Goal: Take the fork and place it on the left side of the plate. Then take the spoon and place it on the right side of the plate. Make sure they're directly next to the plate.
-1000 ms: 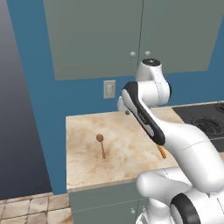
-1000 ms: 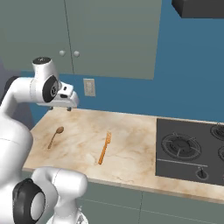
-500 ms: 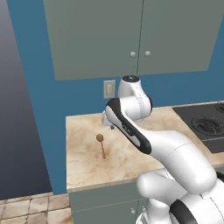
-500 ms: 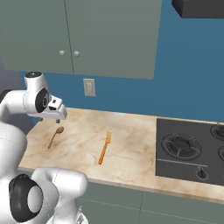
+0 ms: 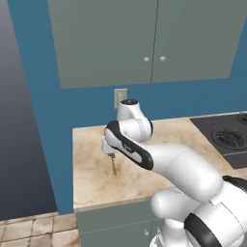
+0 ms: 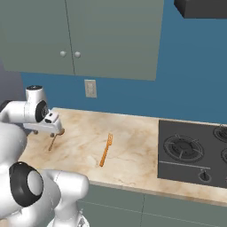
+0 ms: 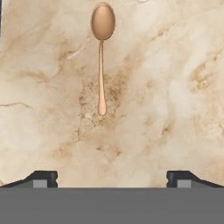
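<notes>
While swinging over from the fork [image 6: 106,149], the gripper [image 7: 111,177] hangs wide open, empty.
Spoon [image 7: 102,52] lies ahead of its fingertips; plate unseen, fork untouched.

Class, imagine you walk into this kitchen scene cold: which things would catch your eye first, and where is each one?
The big white arm bends low over the marbled counter, its open tool hanging above the brown spoon, which lies flat near the counter's left end. The bright orange fork lies alone mid-counter, to the right of the spoon. A black stove sits at the right end.
</notes>
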Robot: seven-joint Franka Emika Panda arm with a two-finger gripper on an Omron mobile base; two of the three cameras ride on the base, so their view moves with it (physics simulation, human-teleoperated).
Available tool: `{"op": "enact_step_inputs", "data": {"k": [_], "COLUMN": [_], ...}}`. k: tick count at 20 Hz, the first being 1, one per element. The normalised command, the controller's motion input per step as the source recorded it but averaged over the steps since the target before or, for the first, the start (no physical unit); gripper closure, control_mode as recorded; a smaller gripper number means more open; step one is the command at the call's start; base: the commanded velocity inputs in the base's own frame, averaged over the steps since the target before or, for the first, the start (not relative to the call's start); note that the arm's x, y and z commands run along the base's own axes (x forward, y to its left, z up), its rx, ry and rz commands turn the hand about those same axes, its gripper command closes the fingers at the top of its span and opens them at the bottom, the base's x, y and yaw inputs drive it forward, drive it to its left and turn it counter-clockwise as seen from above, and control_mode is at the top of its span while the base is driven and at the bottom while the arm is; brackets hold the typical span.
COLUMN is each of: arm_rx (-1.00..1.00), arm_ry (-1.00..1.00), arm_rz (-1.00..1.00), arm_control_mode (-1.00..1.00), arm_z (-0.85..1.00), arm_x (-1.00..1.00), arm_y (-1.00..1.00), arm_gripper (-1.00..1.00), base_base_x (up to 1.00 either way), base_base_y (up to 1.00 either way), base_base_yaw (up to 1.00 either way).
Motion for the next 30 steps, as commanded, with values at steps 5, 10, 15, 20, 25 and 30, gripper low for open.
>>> {"op": "enact_step_inputs", "data": {"k": [5,10,15,20,25,30], "arm_rx": [0.00,0.00,0.00,0.00,0.00,-0.02], "arm_ry": [0.06,0.00,-0.01,-0.06,-0.05,-0.01], "arm_rz": [-0.02,0.00,0.00,0.00,0.00,0.00], "arm_control_mode": [-1.00,-1.00,-1.00,-1.00,-1.00,-1.00], "arm_z": [-0.40,-0.32,-0.15,-0.03,-0.06,-0.19], "arm_x": [0.11,0.19,0.23,0.19,0.22,0.19], "arm_y": [0.25,0.18,0.02,0.00,0.00,0.00], "arm_gripper": [-1.00,-1.00,-1.00,-1.00,-1.00,-1.00], "base_base_x": [0.00,0.00,0.00,0.00,0.00,0.00], "base_base_y": [0.00,0.00,0.00,0.00,0.00,0.00], "base_base_yaw": [0.00,0.00,0.00,0.00,0.00,0.00]}}
